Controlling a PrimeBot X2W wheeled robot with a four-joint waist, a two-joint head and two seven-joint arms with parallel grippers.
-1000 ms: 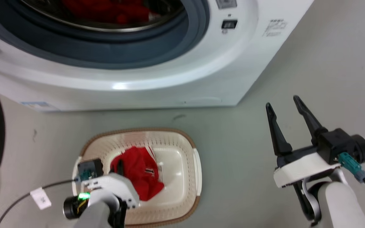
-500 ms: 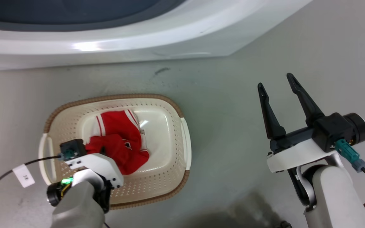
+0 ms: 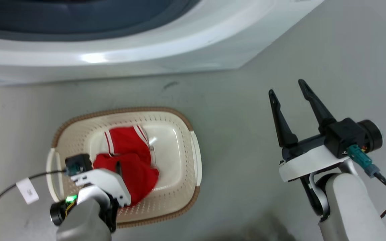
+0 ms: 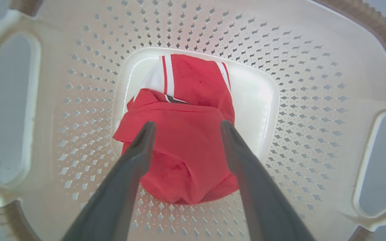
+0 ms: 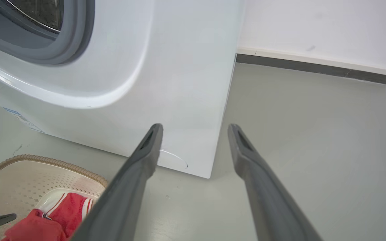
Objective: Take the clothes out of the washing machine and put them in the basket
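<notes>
The red jersey (image 4: 193, 110) with its white-striped hem lies crumpled on the floor of the cream basket (image 4: 300, 83). My left gripper (image 4: 187, 124) hangs open just above it, one finger on each side of the fold, with nothing pinched. From the head view, the same jersey (image 3: 131, 157) sits in the basket (image 3: 179, 127) under my left gripper (image 3: 119, 167). The washing machine (image 3: 129, 57) spans the top, its drum out of view. My right gripper (image 3: 286, 87) is open and empty over the floor to the right.
Grey floor (image 3: 240, 134) lies between the basket and my right arm. In the right wrist view my right gripper (image 5: 195, 127) points at the machine's lower right corner (image 5: 209, 174), with the basket's brown rim (image 5: 55, 162) and a wall skirting (image 5: 313, 67) around it.
The head camera has tilted down, so the drum has left view. The jersey has settled lower and flatter in the basket, and a left finger now shows above it. The right gripper stays open.
</notes>
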